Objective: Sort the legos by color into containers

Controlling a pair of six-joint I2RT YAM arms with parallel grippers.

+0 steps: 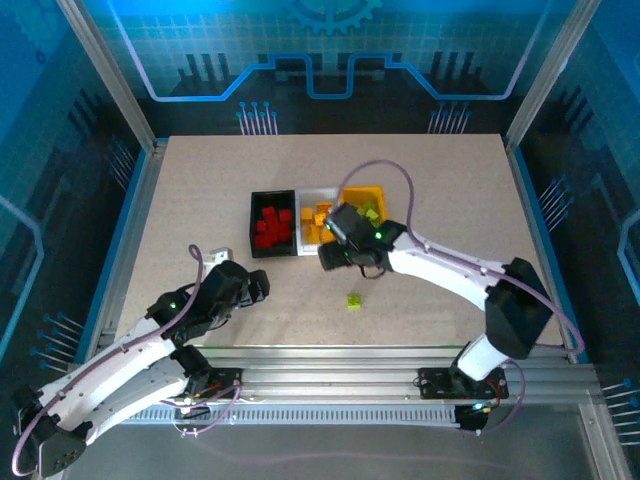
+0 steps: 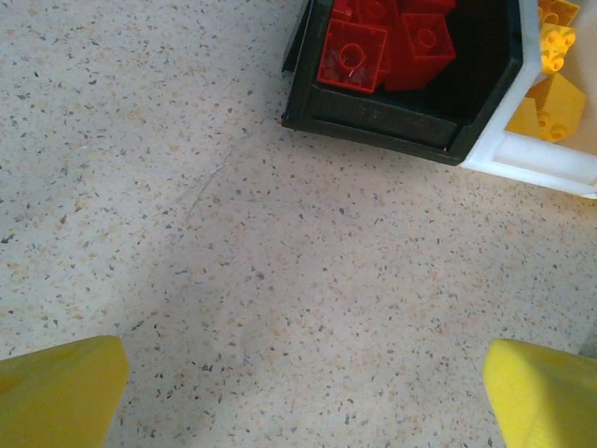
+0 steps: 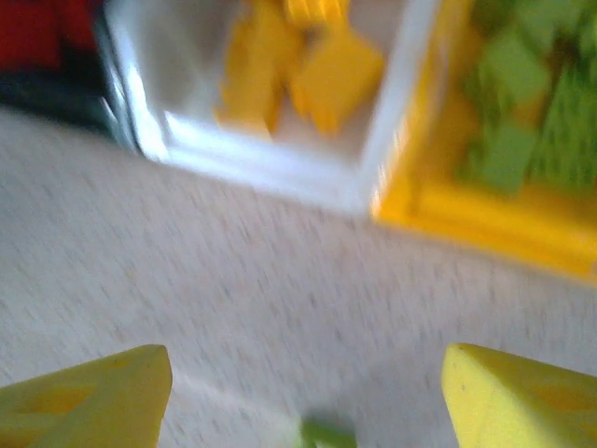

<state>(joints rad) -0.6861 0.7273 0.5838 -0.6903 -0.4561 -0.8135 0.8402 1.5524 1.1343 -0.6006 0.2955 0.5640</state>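
My overhead camera sits high behind my arm bases and looks down on the whole speckled beige tabletop (image 1: 200,200). My left wrist camera hangs close, facing a corner of the black plastic bin (image 2: 373,112) and the white plastic bin (image 2: 546,159). My right wrist camera, blurred, closely faces that white bin and the yellow plastic bin (image 3: 485,222); all three views share the white one.

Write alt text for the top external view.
Three bins stand in a row on the table: black bin with red legos, white bin with yellow-orange legos, yellow bin with green legos. The right gripper hovers at their near edge; one loose green lego lies apart, nearer the front.
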